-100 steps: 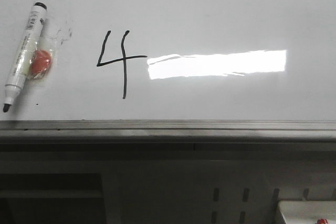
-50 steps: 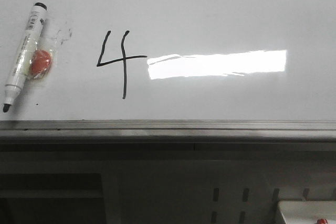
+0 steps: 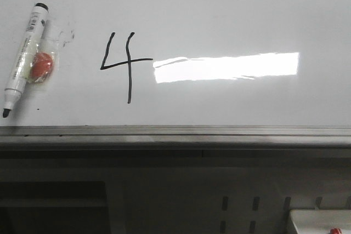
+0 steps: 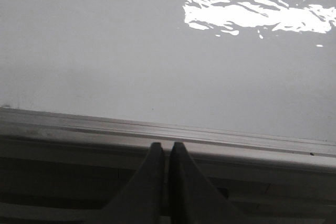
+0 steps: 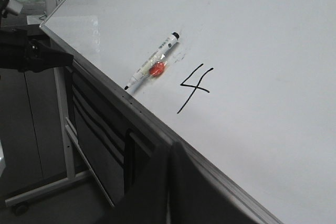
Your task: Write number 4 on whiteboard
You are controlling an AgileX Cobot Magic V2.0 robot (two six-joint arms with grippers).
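Gleaming glossy whiteboard [image 3: 230, 9] bears thin black angular 4 [image 3: 124, 64]; left tool [image 4: 164, 153], right tool [image 5: 169, 156] both closed, empty.

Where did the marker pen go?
In the front view, the marker lies on the whiteboard at its left side, left of the number 4, with an orange blob right beside it.

Your front view faces the glossy white whiteboard [image 3: 230, 4] squarely and close, its grey metal edge rail [image 3: 175, 134] low in frame. Your left wrist view sits close over that rail, its tool [image 4: 164, 153] at the edge. Your right wrist view looks obliquely from farther back, sharing the thin black hand-drawn number 4 [image 5: 195, 87].
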